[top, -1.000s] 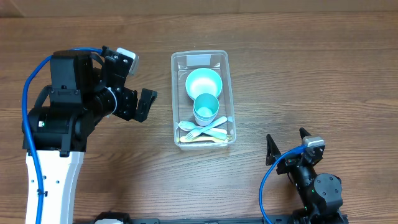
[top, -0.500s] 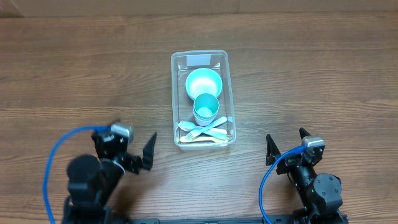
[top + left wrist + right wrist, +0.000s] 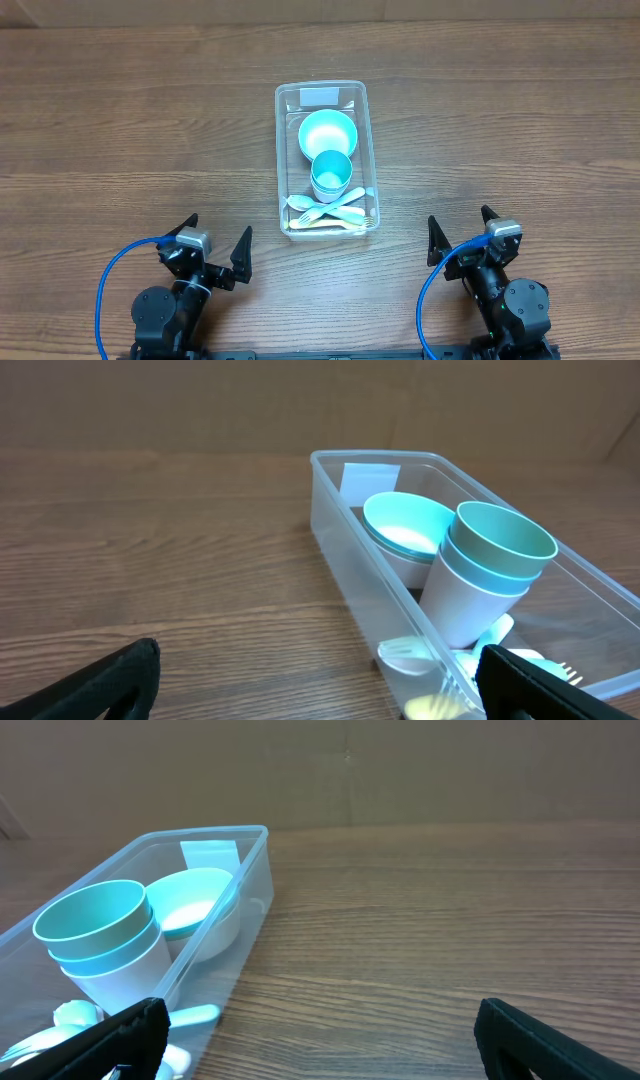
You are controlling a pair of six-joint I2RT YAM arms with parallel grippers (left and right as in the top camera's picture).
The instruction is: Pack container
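The clear container (image 3: 284, 160) stands at the table's middle, its whitish label at the far end. In it are a teal bowl (image 3: 327, 133), stacked teal cups (image 3: 331, 173) and pale forks and spoons (image 3: 330, 212). It also shows in the left wrist view (image 3: 340, 570) and the right wrist view (image 3: 250, 890). My left gripper (image 3: 213, 245) is open and empty at the table's front left, left of the container. My right gripper (image 3: 462, 228) is open and empty at the front right. Neither touches the container.
The wooden table (image 3: 500, 120) stretches bare on both sides of the container. A brown cardboard wall (image 3: 300, 400) stands behind the table.
The left arm has drawn back from beside the container at mid-left down to the table's front edge, its gripper open throughout. The right arm and the container have not moved.
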